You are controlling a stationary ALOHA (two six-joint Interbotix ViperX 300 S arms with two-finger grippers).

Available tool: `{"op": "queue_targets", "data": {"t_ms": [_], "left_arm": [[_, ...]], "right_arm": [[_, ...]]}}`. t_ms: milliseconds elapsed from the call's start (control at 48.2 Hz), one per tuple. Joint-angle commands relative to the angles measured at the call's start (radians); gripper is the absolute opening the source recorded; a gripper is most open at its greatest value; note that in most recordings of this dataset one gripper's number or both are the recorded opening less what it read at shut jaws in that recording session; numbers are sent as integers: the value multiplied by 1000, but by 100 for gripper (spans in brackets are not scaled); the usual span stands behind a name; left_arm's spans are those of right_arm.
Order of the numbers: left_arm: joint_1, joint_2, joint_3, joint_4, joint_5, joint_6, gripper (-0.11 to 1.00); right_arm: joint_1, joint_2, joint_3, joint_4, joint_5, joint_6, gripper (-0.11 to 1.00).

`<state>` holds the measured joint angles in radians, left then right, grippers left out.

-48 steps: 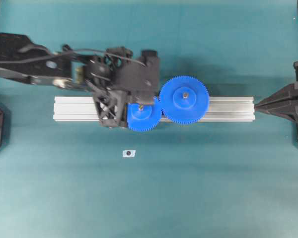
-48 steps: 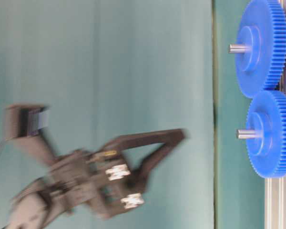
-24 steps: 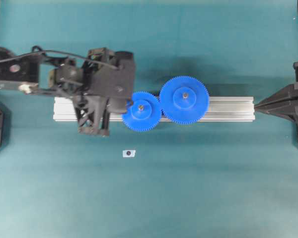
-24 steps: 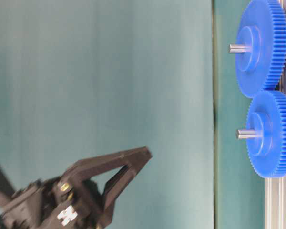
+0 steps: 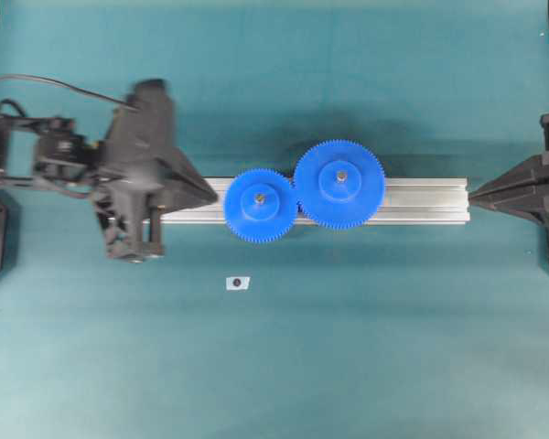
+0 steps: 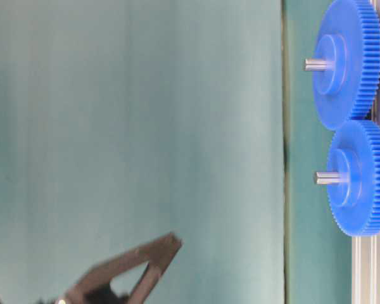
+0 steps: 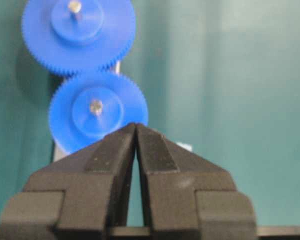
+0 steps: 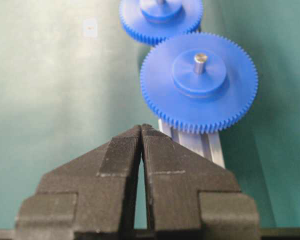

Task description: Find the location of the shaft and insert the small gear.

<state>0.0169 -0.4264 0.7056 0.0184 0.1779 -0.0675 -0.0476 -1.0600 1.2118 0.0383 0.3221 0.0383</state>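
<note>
Basically the small gear [image 5: 261, 205] sits on the aluminium rail [image 5: 421, 201], threaded over the shaft [image 5: 259, 197], whose metal tip pokes up through the raised hub. Its teeth mesh with the large gear [image 5: 339, 183] just beside it on the same rail; that one has its own grey pin [image 5: 340, 175] through the middle. Table-level view shows both gears flat against the rail with their pins sticking out of the hubs, small gear [image 6: 359, 178] lower in that picture, large gear [image 6: 345, 62] above it

Left gripper [image 5: 212, 193] is off the small gear, near it on the left of the overhead view, tip over the left stretch of the rail, nothing in it. Left wrist view: fingers [image 7: 115, 150] pressed together tip to tip, only a thin slit lower down, small gear [image 7: 97, 115] right past the tips and apart from them, large gear [image 7: 79, 32] beyond. Left arm is a bit blurred in the overhead view

Right gripper [image 5: 476, 193] is at the far right end of the rail, tip just beside the rail end, well apart from both gears. Right wrist view: fingers [image 8: 122, 150] also pressed together, holding nothing, large gear [image 8: 199, 80] ahead, small gear [image 8: 161, 17] behind it

Small white sticker [image 5: 238, 283] with a black dot lies on the green table [image 5: 366, 347] near the small gear, apart from the rail
</note>
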Motion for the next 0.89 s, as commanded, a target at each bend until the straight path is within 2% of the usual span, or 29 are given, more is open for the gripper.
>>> {"op": "queue_targets", "data": {"t_ms": [0, 124, 311, 352, 622, 871], "left_arm": [[-5, -41, 14, 5, -15, -18, 13], [-8, -57, 28, 5, -15, -38, 27], [-8, -58, 38, 3, -20, -40, 62], [-8, -58, 41, 3, -20, -40, 67], [-18, -92, 58, 5, -32, -40, 66], [-41, -161, 121, 5, -135, -41, 66]], "right_arm": [[-2, 6, -8, 3, -8, 8, 9], [-2, 5, -8, 3, -8, 8, 9], [-2, 6, -8, 3, -9, 8, 9], [-2, 6, -8, 3, -9, 8, 9], [-2, 6, -8, 3, -15, 8, 9], [-2, 3, 6, 3, -46, 6, 9]]}}
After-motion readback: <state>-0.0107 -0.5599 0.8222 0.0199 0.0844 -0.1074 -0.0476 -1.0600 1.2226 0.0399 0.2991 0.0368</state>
